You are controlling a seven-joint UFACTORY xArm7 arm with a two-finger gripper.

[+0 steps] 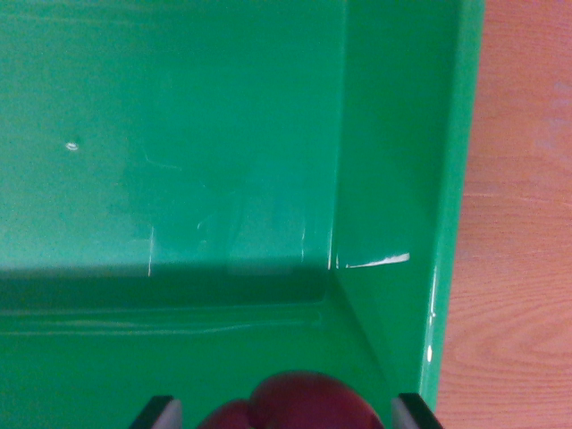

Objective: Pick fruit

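Your main risk here is the dark red, lumpy fruit [288, 402] slipping out of the tool [286, 413] early. Only the fingertips show at the bottom edge, so you can't see how deep the grip sits; a shallow hold on a rounded, uneven surface could let it roll free and land wherever the arm happens to be. The second risk is the glossy green plastic bin [179, 179]: its side wall [393, 161] rises just to the wrist view's right, close to the right fingertip, and a sideways drift could clip that wall or carry the fruit over the rim onto the wooden bench [518, 214].

The tool's two dark fingers [156, 413] stand fairly wide apart, with the fruit filling the space between them. It looks held, though contact at the pads is cut off by the frame. The fruit sits above the bin's near corner, with nothing else visible inside.
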